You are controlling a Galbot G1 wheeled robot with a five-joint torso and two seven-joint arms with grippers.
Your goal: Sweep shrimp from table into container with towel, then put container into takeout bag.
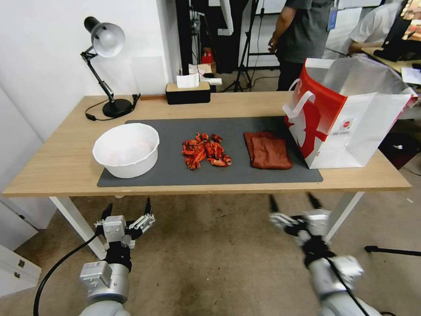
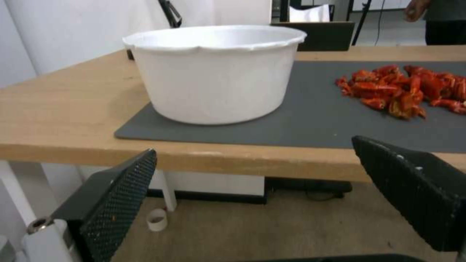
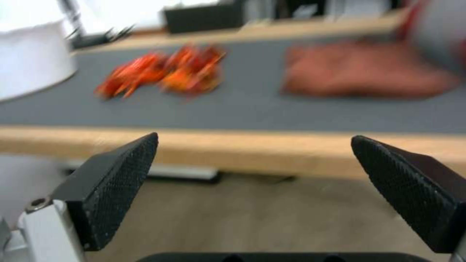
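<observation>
Resting on the dark grey mat [image 1: 248, 173] that covers the table [image 1: 49, 163], the shrimp [image 1: 205, 151] lie in 1 pile at its middle. The container [image 1: 126, 150] stands upright on the mat's left end, apart from the pile. The towel [image 1: 267, 150] lies flat on the other side of the pile, just beside the takeout bag [image 1: 345, 116], which stands open on the mat's right end. Both grippers are raised in front of the table's near edge with fingers spread wide and nothing between them: the left gripper [image 1: 127, 210] in front of the container, the right gripper [image 1: 292, 202] in front of the towel.
</observation>
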